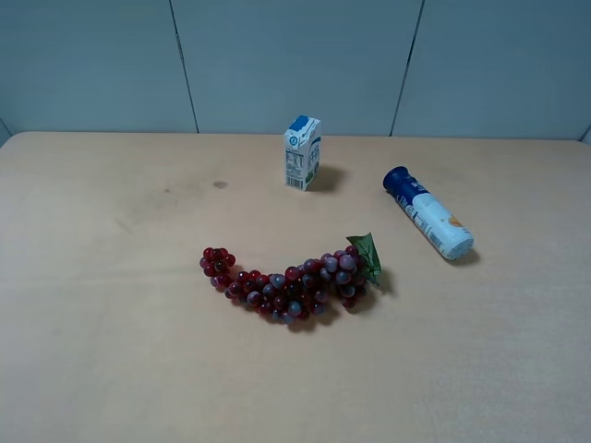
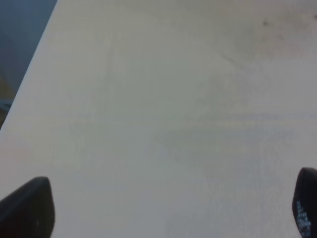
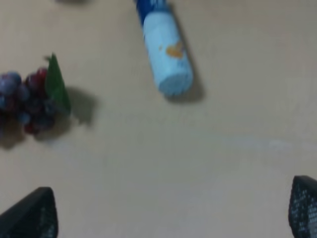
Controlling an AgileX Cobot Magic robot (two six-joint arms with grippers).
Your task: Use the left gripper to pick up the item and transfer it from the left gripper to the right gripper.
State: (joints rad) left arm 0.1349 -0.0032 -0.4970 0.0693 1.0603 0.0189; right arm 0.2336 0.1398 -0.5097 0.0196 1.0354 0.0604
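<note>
The item, a slim bottle [image 1: 428, 211] with a dark blue cap and a white lower part with an orange mark, lies on its side on the tan table at the right, cap pointing toward the back. It also shows in the right wrist view [image 3: 164, 48]. Neither arm shows in the high view. My left gripper [image 2: 168, 210] is open and empty over bare table, far from the bottle. My right gripper [image 3: 173, 213] is open and empty, with the bottle a short way ahead of its fingertips.
A small white-and-blue carton [image 1: 302, 152] stands upright at the back middle. A red-purple grape bunch [image 1: 291, 284] with a green leaf lies in the middle; its leaf end shows in the right wrist view [image 3: 34, 96]. The table's left edge [image 2: 27, 79] shows in the left wrist view.
</note>
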